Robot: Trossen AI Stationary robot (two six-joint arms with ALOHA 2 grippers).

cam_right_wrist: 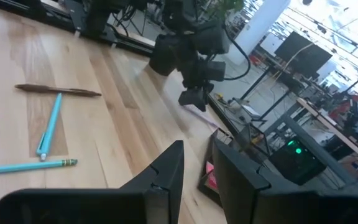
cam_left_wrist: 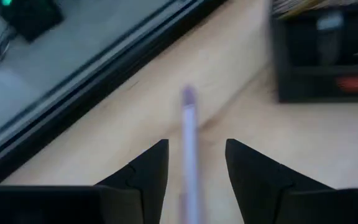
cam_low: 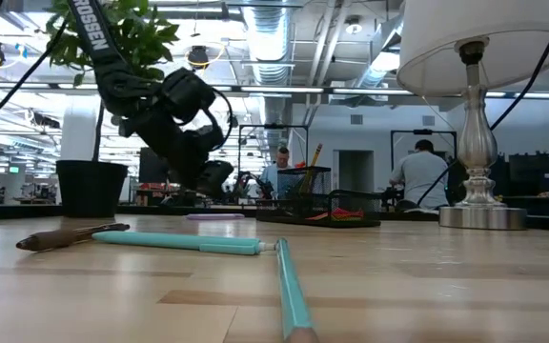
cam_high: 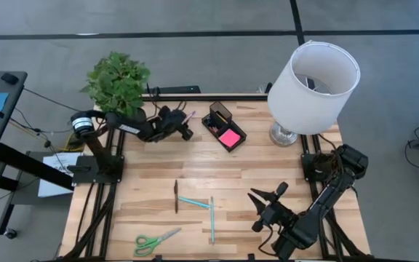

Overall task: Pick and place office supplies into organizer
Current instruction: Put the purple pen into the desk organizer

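The organizer [cam_high: 222, 126] is set at the back of the table [cam_high: 151, 178], between the plant [cam_high: 118, 78] and the lamp [cam_high: 311, 89]. Pens [cam_high: 193, 203] and scissors [cam_high: 156, 241] are laid near the front edge.

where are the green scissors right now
In the high view the green scissors lie flat near the table's front edge on the left side, left of the two teal pens, with neither gripper near them.
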